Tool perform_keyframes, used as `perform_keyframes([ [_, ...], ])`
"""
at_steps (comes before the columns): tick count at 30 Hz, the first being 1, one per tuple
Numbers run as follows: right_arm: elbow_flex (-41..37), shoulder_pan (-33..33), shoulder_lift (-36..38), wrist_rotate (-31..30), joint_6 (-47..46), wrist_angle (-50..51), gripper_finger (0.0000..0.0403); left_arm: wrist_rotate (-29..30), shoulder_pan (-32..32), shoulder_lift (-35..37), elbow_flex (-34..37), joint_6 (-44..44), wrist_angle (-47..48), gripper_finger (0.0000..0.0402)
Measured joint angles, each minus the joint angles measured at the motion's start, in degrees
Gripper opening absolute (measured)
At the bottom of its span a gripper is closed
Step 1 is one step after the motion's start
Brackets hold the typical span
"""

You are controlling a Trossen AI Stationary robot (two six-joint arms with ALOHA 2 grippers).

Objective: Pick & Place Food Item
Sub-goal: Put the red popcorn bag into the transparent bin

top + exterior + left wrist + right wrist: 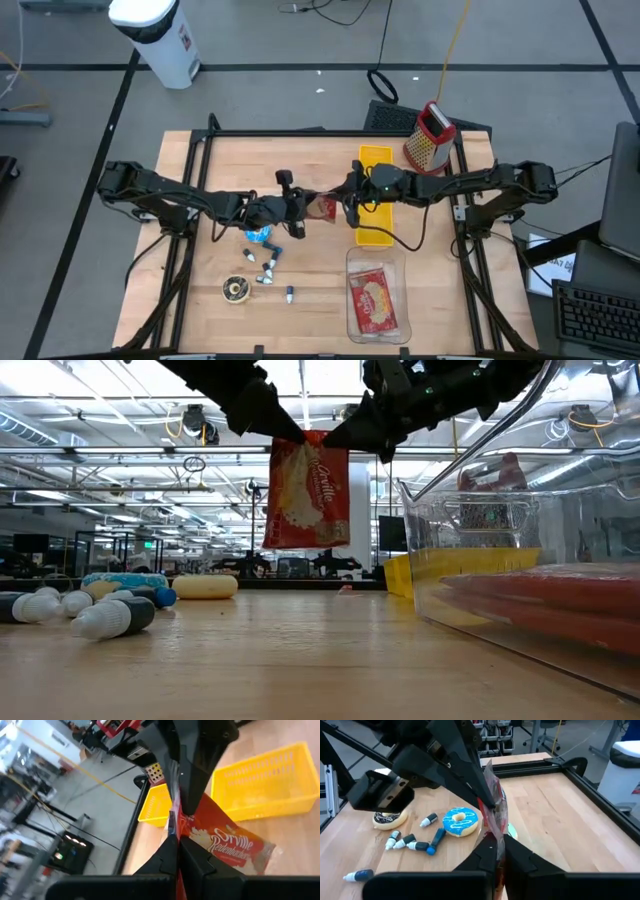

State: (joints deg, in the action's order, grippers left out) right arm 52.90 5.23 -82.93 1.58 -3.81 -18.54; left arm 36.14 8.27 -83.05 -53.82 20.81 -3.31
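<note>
A red popcorn bag (308, 490) hangs upright above the table's middle, clear of the wood. My left gripper (283, 428) comes from the table's left and is shut near the middle of the bag's top edge. From the table's right comes my right gripper (352, 438), shut near the middle of the same edge. In the high view the bag (322, 207) shows between the two grippers, left (303, 207) and right (340, 203). The left wrist view shows the bag's printed face (225, 845). My left gripper pinches the bag's top edge near its middle between its two fingers, slanting down from the table's left. The bag hangs below the fingers, clear of the table. My right gripper pinches the same top edge near its middle between its two fingers, coming nearly level from the table's right. The bag hangs upright below it.
A yellow basket (375, 195) lies under the right arm, with a clear container (377, 300) holding a red packet in front of it. A grater (430, 138) stands far right. A blue donut (258, 235), another donut (236, 289) and small bottles (270, 262) lie near left.
</note>
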Motion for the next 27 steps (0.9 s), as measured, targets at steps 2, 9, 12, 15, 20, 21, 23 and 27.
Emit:
perform_keyframes([
  [2, 0.0, -0.1, 0.2, 0.0, 0.4, 0.0, 0.0004, 0.0, 0.0, 0.0, 0.0, -5.2, 0.2, 0.0015],
  [9, 0.0, -0.3, 3.3, 0.1, 0.5, 2.4, 0.0002, 0.3, 0.9, 2.4, -0.1, -9.8, 2.0, 0.0095],
  [12, -0.1, -1.1, 6.6, 0.0, 0.5, 4.5, 0.0001, 0.4, 1.7, 5.4, -0.1, -12.0, 2.5, 0.0139],
  [15, 0.0, -2.9, 10.5, 0.0, 0.5, 7.0, 0.0001, 0.4, 2.8, 9.1, -0.1, -11.1, 3.0, 0.0177],
  [20, 0.0, -8.1, 16.0, 0.0, 0.5, 10.3, 0.0001, 0.9, 3.4, 15.2, -0.2, -10.6, 7.9, 0.0215],
  [21, 0.0, -9.7, 16.9, -0.2, 0.3, 10.5, 0.0001, 1.7, 3.2, 16.4, -0.2, -11.7, 10.1, 0.0219],
  [23, 0.0, -13.2, 18.7, -1.9, -0.6, 12.8, 0.0001, 3.8, 2.7, 18.1, -0.1, -14.7, 12.8, 0.0223],
  [27, 0.0, -21.9, 21.0, -7.5, -2.7, 15.7, 0.0, 5.9, 1.1, 20.1, 0.6, -21.5, 18.7, 0.0225],
])
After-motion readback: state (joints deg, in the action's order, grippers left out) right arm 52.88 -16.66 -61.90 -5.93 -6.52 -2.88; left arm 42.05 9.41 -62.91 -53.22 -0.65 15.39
